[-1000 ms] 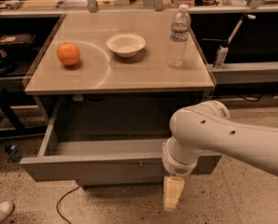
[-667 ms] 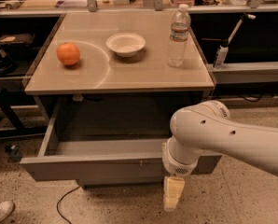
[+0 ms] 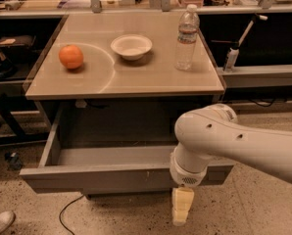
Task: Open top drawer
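The top drawer [image 3: 97, 175] is a wide grey metal drawer under the table top. It stands pulled far out toward me, and its shallow grey tray shows bare. My white arm reaches in from the right across the drawer's right end. The gripper [image 3: 182, 205] hangs just in front of and below the drawer's front, right of centre. Only one pale finger block shows.
On the beige table top [image 3: 151, 77] stand an orange [image 3: 70, 56], a white bowl [image 3: 131, 46] and a plastic water bottle [image 3: 187, 38]. A cable [image 3: 67, 210] lies on the speckled floor under the drawer. A shoe tip [image 3: 0, 222] shows at bottom left. Cluttered benches stand behind.
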Controlling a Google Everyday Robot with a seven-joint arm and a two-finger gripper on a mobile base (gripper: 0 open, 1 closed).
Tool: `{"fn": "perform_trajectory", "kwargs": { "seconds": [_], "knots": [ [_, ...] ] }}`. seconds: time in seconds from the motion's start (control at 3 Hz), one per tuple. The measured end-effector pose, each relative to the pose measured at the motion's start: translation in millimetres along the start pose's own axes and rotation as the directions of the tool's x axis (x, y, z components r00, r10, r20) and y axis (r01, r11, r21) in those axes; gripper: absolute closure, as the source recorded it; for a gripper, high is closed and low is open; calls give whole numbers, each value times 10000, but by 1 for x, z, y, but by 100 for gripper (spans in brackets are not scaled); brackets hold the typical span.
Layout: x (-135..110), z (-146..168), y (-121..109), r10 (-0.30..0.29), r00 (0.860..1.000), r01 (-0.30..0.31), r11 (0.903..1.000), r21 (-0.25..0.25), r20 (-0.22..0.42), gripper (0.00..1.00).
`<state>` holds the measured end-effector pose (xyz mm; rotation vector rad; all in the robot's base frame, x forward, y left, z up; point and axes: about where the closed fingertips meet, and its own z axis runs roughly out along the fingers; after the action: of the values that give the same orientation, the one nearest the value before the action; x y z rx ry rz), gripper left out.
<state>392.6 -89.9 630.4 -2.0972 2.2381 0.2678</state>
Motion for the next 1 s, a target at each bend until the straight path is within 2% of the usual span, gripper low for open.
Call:
{"fn": "perform_trajectory", "kwargs": {
  "seconds": [1.0],
  "knots": [
    [18,-10,34,777,9962,-797,9956,-501,-402,0]
  ]
}}
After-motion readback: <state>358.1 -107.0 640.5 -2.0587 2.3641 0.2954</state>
